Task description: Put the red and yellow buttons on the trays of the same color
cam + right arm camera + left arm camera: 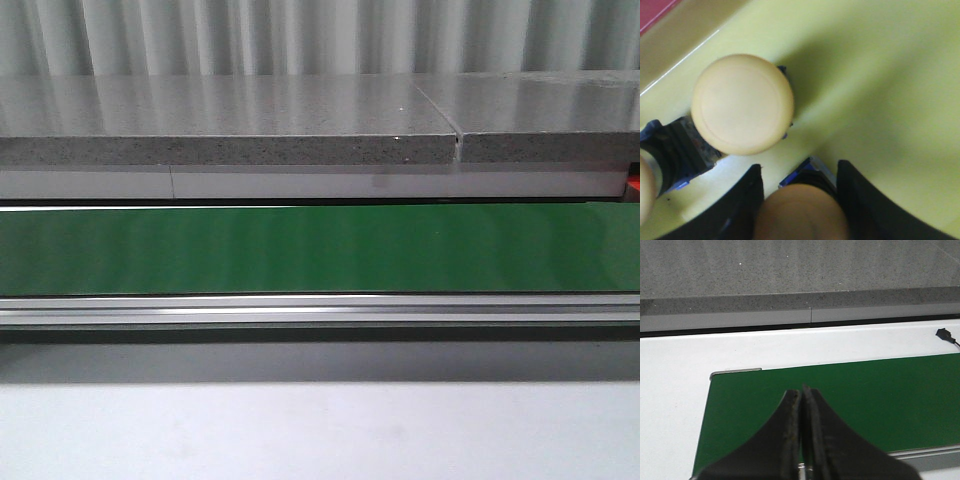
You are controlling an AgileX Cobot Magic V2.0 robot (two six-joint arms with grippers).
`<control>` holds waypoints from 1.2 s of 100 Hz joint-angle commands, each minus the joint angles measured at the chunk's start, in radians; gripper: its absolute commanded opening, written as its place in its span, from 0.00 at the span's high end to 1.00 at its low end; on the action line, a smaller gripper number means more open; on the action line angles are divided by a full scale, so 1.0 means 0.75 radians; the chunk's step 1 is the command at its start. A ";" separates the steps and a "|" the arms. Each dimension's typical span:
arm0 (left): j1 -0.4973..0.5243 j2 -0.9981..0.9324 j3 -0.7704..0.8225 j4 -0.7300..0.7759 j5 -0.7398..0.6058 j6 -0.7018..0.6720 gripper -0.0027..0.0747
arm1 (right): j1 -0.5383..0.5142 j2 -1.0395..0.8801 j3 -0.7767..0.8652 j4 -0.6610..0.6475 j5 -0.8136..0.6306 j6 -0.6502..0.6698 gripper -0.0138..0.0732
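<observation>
- Yellow button (802, 212) is the thing in play, and the front view doesn't show it at all: just the green conveyor belt (320, 248) running left to right, a grey stone counter (230, 125) on the far side, and plain white table (320, 430) on the near side. No arms, trays or buttons visible there.
- Left wrist view: the left gripper (801, 395) has its fingers pressed together with nothing between them, hanging over the left end of the belt. White surface beyond it, grey counter past that, and a small black connector (943, 333) lying on the white part. Looks parked to me.
- Right wrist view: the right gripper (800, 172) is clamped on that yellow button, cap sitting between the two dark fingers. It's right over the yellow tray (880, 75), very close to the surface. Another yellow button (742, 104) already sits on the tray just beside it, plus the edge of a third cap (644, 190) at the frame border. A sliver of red tray (655, 12) shows in one corner.
- My take on the step: this is the set-down. I'd lower until the base rests flat, keep it from knocking the neighbouring button, open only once it's seated, then lift straight up so the fingers don't drag it over.
</observation>
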 commanded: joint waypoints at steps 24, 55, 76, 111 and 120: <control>-0.009 0.002 -0.037 -0.023 -0.107 -0.001 0.99 | -0.008 -0.066 -0.031 -0.007 -0.034 0.001 0.33; -0.009 0.002 -0.037 -0.023 -0.107 -0.001 0.99 | -0.008 -0.159 -0.031 -0.007 -0.008 0.001 0.33; -0.009 0.002 -0.037 -0.023 -0.107 -0.001 0.99 | -0.008 -0.276 -0.034 -0.010 0.015 0.001 0.33; -0.009 0.002 -0.037 -0.023 -0.107 -0.001 0.99 | 0.218 -0.557 -0.034 -0.007 0.002 -0.001 0.34; -0.009 0.002 -0.037 -0.023 -0.107 -0.001 0.99 | 0.350 -0.620 -0.034 -0.007 -0.007 -0.015 0.34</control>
